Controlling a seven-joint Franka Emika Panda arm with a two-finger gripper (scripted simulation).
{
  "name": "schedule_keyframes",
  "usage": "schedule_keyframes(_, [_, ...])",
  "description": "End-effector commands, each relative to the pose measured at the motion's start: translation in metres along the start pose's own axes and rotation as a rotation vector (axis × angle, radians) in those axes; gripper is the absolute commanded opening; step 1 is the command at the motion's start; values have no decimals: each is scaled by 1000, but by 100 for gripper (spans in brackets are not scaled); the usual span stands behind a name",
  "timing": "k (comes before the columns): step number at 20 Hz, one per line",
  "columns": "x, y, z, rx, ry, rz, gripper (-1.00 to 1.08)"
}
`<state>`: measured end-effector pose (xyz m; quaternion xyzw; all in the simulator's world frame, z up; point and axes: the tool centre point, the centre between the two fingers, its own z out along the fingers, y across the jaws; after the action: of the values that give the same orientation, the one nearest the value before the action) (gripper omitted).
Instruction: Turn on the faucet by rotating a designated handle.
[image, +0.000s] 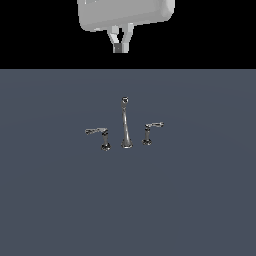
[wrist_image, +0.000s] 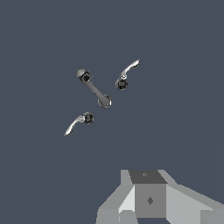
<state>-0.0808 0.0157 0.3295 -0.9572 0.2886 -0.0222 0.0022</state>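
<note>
The chrome faucet stands small in the middle of the grey floor, its tall tapering spout (image: 125, 122) between two levers on short posts. The handle (image: 152, 127) with the shorter arm is on the exterior view's right. The longer lever (image: 97, 134) is on the left. From the wrist view I look down on the spout (wrist_image: 94, 89) and both levers (wrist_image: 127, 72) (wrist_image: 78, 123), and cannot tell there which is the handle. My gripper (image: 119, 48) (wrist_image: 146, 175) hangs high above and behind the faucet, far from it. Its fingertips meet with nothing between them.
The flat grey floor (image: 200, 200) spreads around the faucet on all sides. Beyond its far edge the background is black, where my white hand (image: 125, 12) shows.
</note>
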Motion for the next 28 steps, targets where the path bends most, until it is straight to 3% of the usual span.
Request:
schedule_keyframes(1, [13, -5, 17, -1, -2, 53, -100])
schedule_keyframes(15, [92, -18, 113, -14, -14, 344, -100])
schedule_keyframes(28, [168, -7, 204, -28, -23, 624, -100])
